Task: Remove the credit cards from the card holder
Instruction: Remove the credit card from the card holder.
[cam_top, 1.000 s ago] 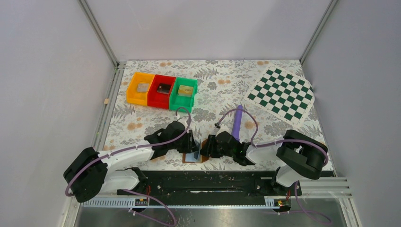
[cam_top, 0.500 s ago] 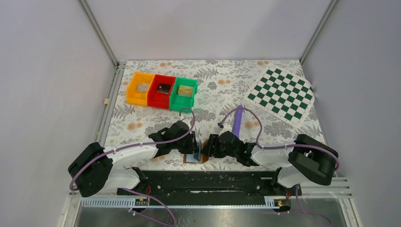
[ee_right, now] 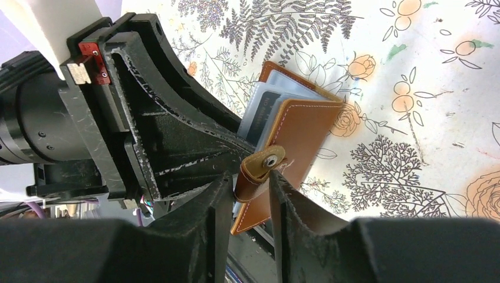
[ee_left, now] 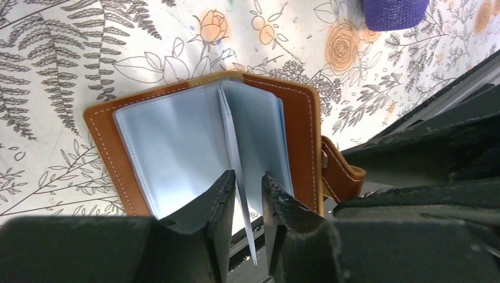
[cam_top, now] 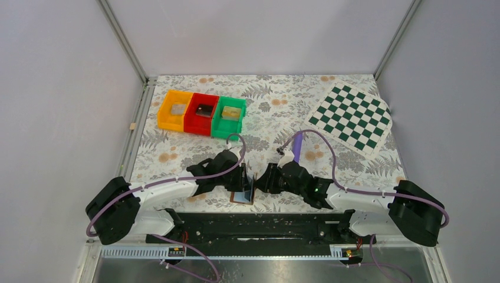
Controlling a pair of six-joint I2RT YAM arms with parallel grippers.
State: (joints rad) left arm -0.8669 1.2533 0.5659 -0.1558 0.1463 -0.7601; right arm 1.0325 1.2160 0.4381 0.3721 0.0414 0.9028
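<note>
1. The holder [ee_left: 171, 141] lies open near the front edge of the table [cam_top: 277, 100], between both grippers.
2. The left gripper [ee_left: 246, 177] has one thin sleeve [ee_left: 233, 135] between its open fingers. The right gripper [ee_right: 249, 177] is closing on the strap [ee_right: 257, 171].
3. Risk: if the arms pull apart after gripping, the sleeve may tear, or the strap may slip out and the holder fall shut.
4. Count: one holder, one dark card [ee_right: 272, 105] visible (others hidden), three bins [cam_top: 201, 112], one stick [cam_top: 296, 147], one checkerboard [cam_top: 352, 118].
</note>
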